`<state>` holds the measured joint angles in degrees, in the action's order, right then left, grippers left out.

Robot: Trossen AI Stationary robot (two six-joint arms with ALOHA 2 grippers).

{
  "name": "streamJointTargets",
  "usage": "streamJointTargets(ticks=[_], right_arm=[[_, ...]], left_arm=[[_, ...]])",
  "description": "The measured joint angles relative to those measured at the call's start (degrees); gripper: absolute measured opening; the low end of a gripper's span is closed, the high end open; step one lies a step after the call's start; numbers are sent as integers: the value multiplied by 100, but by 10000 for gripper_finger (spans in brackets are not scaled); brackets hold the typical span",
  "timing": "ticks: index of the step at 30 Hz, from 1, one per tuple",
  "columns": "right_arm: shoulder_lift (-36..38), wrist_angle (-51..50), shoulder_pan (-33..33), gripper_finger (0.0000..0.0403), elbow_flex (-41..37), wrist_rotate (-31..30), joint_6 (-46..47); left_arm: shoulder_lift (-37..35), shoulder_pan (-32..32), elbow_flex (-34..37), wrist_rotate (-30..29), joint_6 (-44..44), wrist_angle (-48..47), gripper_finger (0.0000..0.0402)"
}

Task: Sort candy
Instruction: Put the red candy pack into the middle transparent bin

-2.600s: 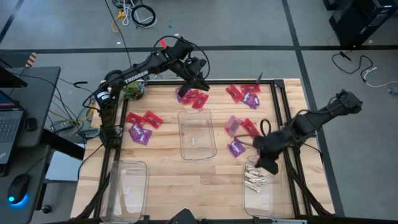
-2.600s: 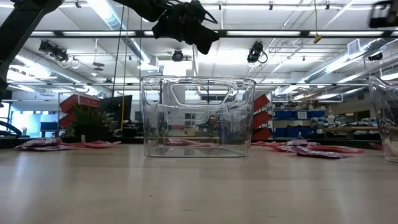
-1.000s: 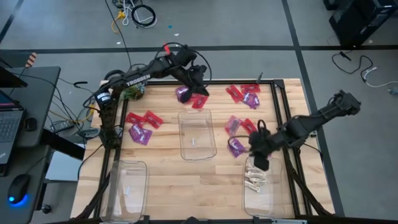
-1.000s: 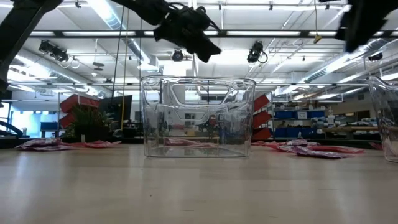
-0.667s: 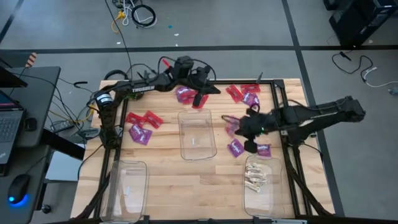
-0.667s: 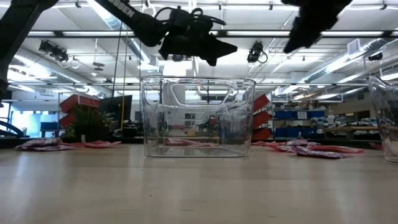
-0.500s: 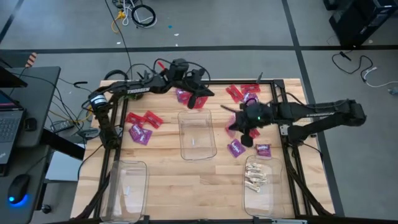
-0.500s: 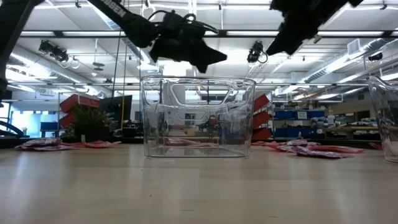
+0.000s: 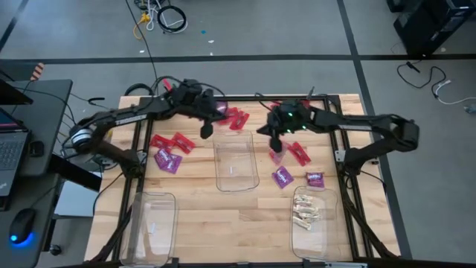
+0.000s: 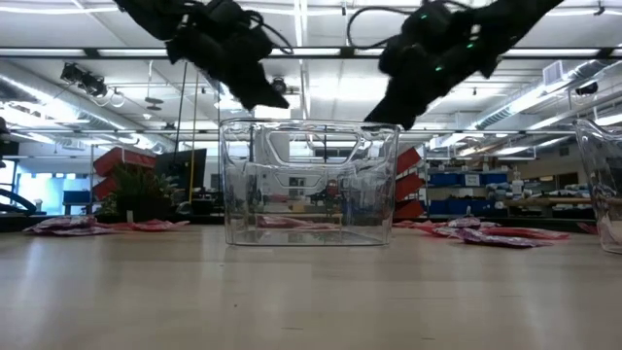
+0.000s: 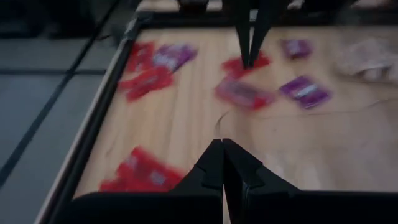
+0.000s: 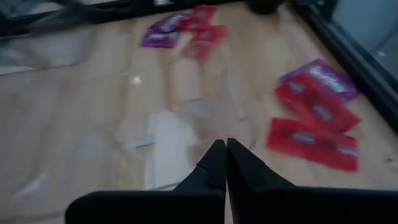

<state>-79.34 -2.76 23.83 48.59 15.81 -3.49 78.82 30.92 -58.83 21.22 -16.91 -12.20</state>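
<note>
Both grippers hang over the far half of the pale wooden bench [image 9: 201, 223], flanking the clear rectangular plastic middle bin [image 9: 236, 160]. The left gripper [image 9: 206, 128] and right gripper [image 9: 276, 141] each have jaws pressed together, pinching nothing. Shiny red packets [image 9: 172, 141] and purple packets [image 9: 282, 177] lie scattered loose on the boards; whitish-cream wrapped pieces [image 9: 305, 212] already sit grouped in the near right bin [image 9: 321, 242], presumably their sorted place.
</note>
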Motion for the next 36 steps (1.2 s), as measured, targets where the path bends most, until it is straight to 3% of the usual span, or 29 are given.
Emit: streamJointTargets(ticks=[5, 10, 17, 22, 29, 36], right_arm=[[-969, 10, 379, 10, 897, -477, 356], [-1796, -97, 731, 50, 1723, -540, 931], [-2652, -417, 978, 137, 2227, -535, 1446], [-2353, -1968, 968, 195, 2320, -541, 1224], [-1499, -4280, 436, 246, 2302, -553, 464], [-1339, -4493, -296, 247, 1514, -824, 678]], left_arm=[[-449, 149, 805, -354, 406, 691, 0], [-616, 391, 1670, 410, 1016, 2137, 0], [-616, 413, 2123, 535, 1115, 2793, 0], [-613, 413, 2174, 535, 1106, 2750, 0], [-613, 430, 2173, 550, 896, 2768, 0], [-613, 428, 2173, 550, 953, 2762, 0]])
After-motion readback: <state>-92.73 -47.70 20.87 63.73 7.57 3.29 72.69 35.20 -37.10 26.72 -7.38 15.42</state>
